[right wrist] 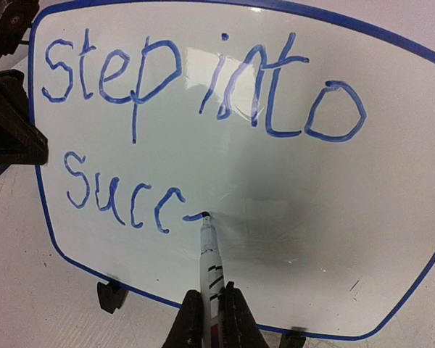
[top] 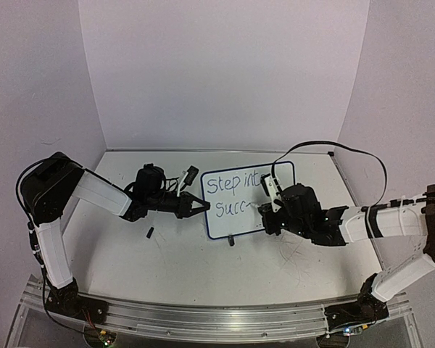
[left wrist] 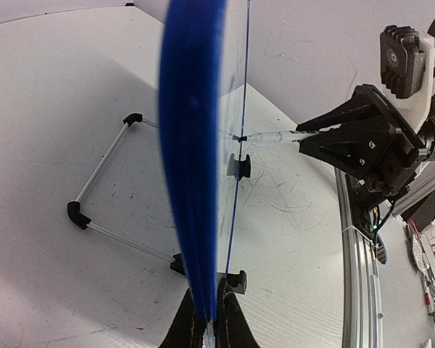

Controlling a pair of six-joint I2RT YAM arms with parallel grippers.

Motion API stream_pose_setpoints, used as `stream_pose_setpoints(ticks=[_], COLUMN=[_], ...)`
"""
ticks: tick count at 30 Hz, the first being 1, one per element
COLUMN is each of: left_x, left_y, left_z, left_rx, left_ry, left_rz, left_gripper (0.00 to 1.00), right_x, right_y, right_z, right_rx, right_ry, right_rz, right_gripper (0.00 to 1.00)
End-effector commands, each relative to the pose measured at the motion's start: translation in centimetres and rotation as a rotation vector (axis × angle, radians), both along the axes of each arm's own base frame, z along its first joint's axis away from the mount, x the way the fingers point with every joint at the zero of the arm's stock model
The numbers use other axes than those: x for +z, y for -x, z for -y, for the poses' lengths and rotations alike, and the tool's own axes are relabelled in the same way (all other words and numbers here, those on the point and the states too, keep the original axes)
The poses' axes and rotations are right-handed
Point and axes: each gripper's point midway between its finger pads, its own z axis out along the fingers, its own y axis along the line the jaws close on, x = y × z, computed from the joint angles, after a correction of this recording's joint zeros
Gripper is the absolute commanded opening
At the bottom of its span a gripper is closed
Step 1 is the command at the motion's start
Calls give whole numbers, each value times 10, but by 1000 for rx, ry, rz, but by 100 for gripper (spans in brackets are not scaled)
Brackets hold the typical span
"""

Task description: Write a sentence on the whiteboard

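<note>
The whiteboard (top: 248,201) stands upright at the table's middle on black feet. It reads "Step into" above "Succ" plus a short stroke (right wrist: 196,217) in blue marker. My left gripper (top: 196,207) is shut on the board's left edge; the blue frame (left wrist: 192,145) runs up from between its fingers. My right gripper (top: 270,210) is shut on a white marker (right wrist: 210,254). The marker's dark tip touches the board just right of "Succ". The marker also shows in the left wrist view (left wrist: 272,138), touching the board's face.
The board's wire stand (left wrist: 105,192) rests on the table behind it. A small black cap-like piece (top: 149,233) lies on the table below my left arm. The table surface shows old scribble marks (left wrist: 275,188). White walls enclose the back and sides.
</note>
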Motion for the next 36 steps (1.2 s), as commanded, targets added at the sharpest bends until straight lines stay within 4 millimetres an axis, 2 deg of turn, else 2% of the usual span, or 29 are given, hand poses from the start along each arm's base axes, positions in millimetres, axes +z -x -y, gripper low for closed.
stream_pose_setpoints(ticks=[1,27,36], left_x=[-23,-24,-24], left_y=[-12,-12,-12], left_z=[-13,-12,-13], left_rx=[76,72,73], left_ry=[-104,-105,-106], left_rz=[7,5,7], left_gripper=[0,0,0], right_x=[19,25,19], right_y=[-12,-12,-9], right_z=[9,-1,-9], right_rx=[-75,-39,-4], right_ry=[-32,-72,-61], right_rz=[57,71,50], right_gripper=[0,0,0])
